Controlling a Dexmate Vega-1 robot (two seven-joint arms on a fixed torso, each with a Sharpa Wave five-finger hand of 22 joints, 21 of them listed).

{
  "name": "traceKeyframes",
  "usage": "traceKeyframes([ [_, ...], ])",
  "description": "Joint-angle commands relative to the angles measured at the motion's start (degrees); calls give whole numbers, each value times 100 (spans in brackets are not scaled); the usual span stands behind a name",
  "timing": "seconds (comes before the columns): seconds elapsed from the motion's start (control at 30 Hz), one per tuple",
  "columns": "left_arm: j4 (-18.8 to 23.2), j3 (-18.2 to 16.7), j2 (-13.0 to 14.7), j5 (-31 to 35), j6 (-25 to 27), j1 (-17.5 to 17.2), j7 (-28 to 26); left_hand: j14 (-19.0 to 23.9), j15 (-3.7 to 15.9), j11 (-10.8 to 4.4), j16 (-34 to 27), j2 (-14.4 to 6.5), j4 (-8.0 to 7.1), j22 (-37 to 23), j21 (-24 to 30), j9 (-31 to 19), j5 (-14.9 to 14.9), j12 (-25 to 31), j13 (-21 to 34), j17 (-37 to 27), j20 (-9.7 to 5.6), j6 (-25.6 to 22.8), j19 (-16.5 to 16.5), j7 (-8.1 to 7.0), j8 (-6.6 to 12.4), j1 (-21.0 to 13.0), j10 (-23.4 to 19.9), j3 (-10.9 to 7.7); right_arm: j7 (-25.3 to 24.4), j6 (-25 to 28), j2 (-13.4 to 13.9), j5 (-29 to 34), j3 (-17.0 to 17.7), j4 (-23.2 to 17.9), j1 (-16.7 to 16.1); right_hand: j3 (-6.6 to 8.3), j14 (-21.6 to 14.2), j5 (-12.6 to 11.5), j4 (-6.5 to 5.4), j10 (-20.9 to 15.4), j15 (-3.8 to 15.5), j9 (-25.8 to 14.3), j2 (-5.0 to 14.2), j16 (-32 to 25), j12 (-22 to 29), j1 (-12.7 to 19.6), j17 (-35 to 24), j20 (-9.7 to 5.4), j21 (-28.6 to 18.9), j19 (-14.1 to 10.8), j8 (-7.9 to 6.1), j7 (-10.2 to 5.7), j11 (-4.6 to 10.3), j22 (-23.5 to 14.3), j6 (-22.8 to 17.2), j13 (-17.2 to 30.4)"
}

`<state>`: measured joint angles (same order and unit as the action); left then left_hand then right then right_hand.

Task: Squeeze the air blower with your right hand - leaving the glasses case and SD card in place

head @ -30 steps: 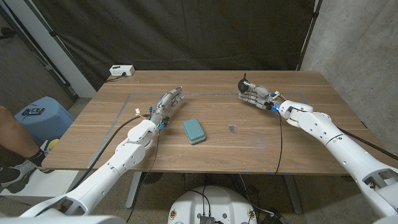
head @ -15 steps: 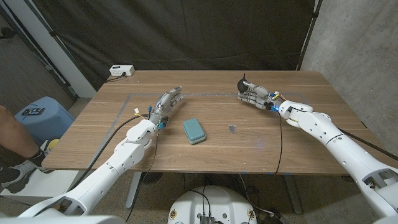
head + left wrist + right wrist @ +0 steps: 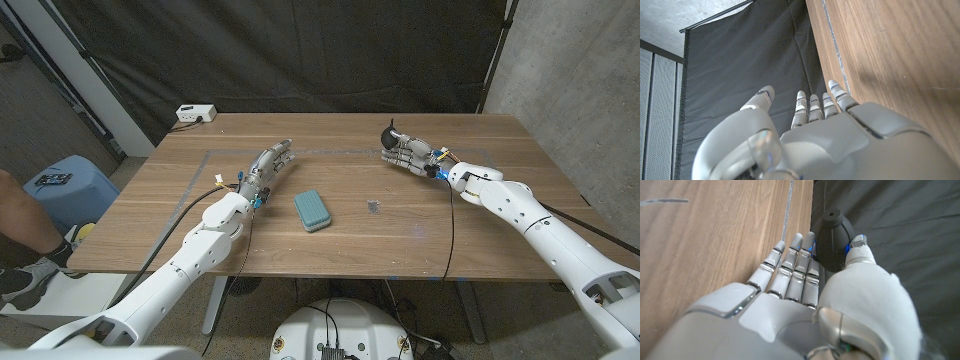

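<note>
Unchanged since earlier frames: right robot hand (image 3: pixel 408 154) pinching black air blower (image 3: pixel 834 236) at desk (image 3: pixel 480 215) rear; left robot hand (image 3: pixel 268 166) empty, fingers extended; teal glasses case (image 3: pixel 312 210) and SD card (image 3: pixel 373 207) between.

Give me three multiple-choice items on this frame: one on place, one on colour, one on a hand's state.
1. Where does the SD card lie?
A. right of the glasses case
B. on the case
C. under the left hand

2. What colour is the glasses case?
A. red
B. teal
C. black

3. What is the right hand doing?
A. waiting open, away from everything
B. holding the case
C. pinching the black air blower

Key: 1 A, the card sits on bare wood to the case's right. 2 B, the head view shows it teal. 3 C, the index finger and thumb pinch the blower in the right wrist view.
</note>
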<state>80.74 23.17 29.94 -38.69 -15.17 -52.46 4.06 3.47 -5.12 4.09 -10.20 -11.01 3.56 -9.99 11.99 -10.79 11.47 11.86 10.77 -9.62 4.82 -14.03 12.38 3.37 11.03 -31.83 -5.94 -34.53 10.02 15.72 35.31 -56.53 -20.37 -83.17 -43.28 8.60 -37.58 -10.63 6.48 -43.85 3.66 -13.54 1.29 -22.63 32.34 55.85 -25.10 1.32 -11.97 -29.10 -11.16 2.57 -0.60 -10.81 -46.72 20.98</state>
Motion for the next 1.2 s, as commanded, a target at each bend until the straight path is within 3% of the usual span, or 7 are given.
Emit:
traceKeyframes([
  [0.03, -8, 0, 4, 1, -7, 7, 21, 17, -17, 4, -15, -1, 24, -30, -30, -19, 48, 2, 20, -13, 23, -55, 10, -18, 22, -41, -22, -3, 53, -35, 7, -11, 12, 10, -12, -12, 36, -26, 13, -6, 156, -11, -12, -2, -17, -57, -11, 3, -13, 6, -32, 14, 23, -6, 27, 19],
  [1.2, -112, -2, 26, -66, -10, 88, 223, 13, -17, 9, -10, 7, 38, -30, -29, -23, 51, 3, 20, -9, 26, -97, 10, -10, 16, -56, -28, -3, -56, -54, 21, 11, 4, -162, -40, -29, 56, -51, 75, 26, 167, 3, 15, -2, -34, -19, -2, -5, -40, 23, -60, -13, 11, -6, 32, 24],
])
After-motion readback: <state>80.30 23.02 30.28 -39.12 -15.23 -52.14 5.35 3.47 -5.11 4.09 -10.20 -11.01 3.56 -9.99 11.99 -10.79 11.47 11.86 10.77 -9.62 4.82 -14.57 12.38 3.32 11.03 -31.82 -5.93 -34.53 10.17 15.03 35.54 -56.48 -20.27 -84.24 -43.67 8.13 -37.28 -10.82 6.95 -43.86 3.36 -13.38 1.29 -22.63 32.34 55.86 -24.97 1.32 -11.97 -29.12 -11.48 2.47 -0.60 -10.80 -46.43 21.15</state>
